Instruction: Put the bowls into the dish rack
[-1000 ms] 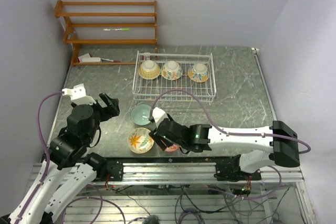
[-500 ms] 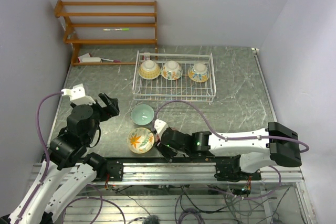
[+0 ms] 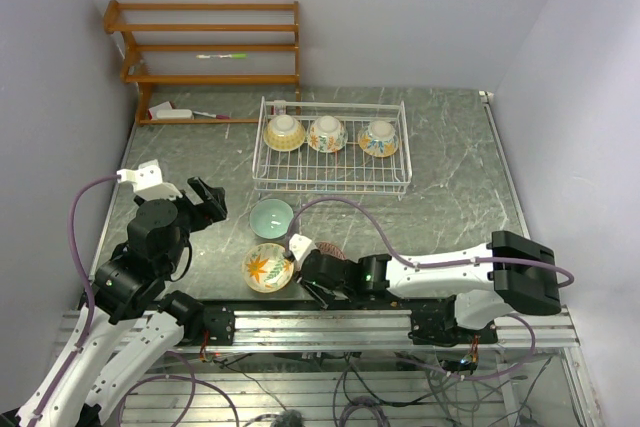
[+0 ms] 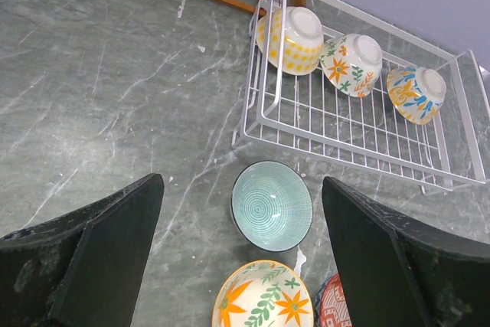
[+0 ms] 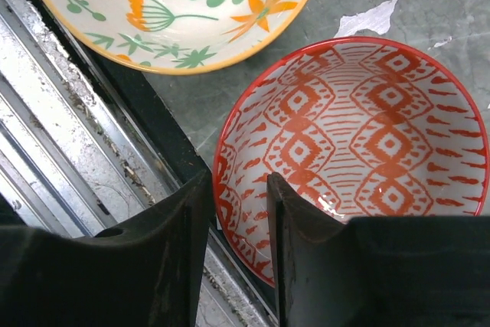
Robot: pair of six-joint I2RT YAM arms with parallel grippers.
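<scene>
My right gripper [image 5: 239, 181] straddles the near rim of a red-and-white patterned bowl [image 5: 383, 143], one finger outside and one inside, closed narrowly on it at the table's front edge [image 3: 312, 267]. The red bowl also shows in the top view [image 3: 331, 250]. An orange-and-green floral bowl [image 3: 267, 267] sits just left of it. A teal bowl [image 3: 271, 217] stands behind that. The white wire dish rack [image 3: 330, 183] holds three bowls upside down: yellow-dotted [image 3: 284, 132], orange floral [image 3: 327, 133] and orange-and-blue [image 3: 379, 137]. My left gripper [image 4: 241, 180] is open and empty, held high to the left of the teal bowl [image 4: 272, 204].
An orange-brown wooden shelf unit [image 3: 210, 47] stands at the back left, with small items on it and at its foot. The metal rail [image 5: 69, 166] of the table's front edge runs just beside the right gripper. Walls close in on both sides.
My right arm has swung toward the front edge and come down beside the floral bowl, its fingers now over the red bowl's rim. The left arm has not moved.
</scene>
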